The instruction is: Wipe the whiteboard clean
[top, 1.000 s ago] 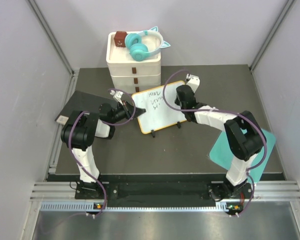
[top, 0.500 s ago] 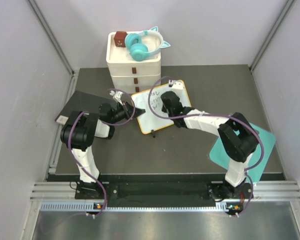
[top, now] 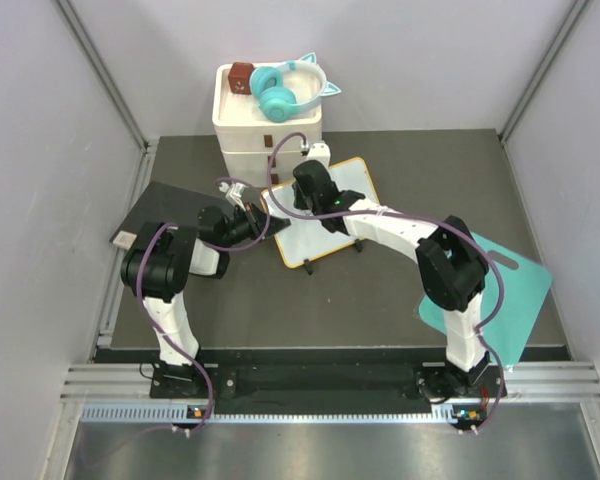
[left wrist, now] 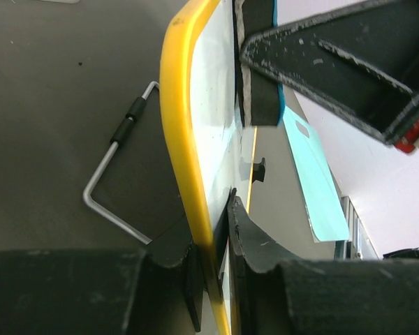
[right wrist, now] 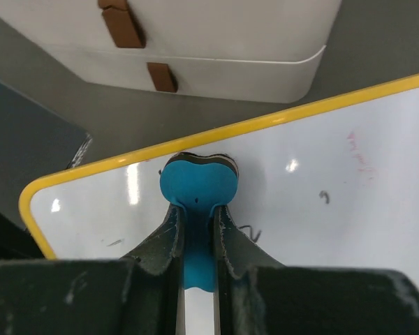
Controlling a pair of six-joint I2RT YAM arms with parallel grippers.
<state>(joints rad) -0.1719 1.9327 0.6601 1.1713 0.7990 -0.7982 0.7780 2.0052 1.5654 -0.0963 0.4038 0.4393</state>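
The right gripper (right wrist: 195,234) is squeezing its jaws shut on the narrow grip of a blue eraser (right wrist: 197,183). It is pressing the eraser's pad against the white face of the whiteboard (right wrist: 314,167), just inside the yellow frame along the board's far edge. Faint pen traces are showing on the whiteboard around the eraser: a small dark mark and a pale red scribble to one side, and thin grey strokes nearer the fingers.

The left gripper (left wrist: 211,234) is clamping the whiteboard's left edge, with one finger lying on each face of the yellow frame. A bent wire stand (left wrist: 115,174) is sticking out from the back of the whiteboard.

The whiteboard is sitting mid-table on the dark table (top: 400,290), between the two arms. Just beyond the whiteboard's far edge a white drawer stack (top: 267,130) is standing, carrying teal headphones (top: 285,92) and a red-brown cube (top: 241,77) on top. A dark grey pad (top: 160,208) is lying to the left of the whiteboard, partly under the left arm. A teal cutting board (top: 520,290) is lying well to the right of the whiteboard, nearer the arm bases.
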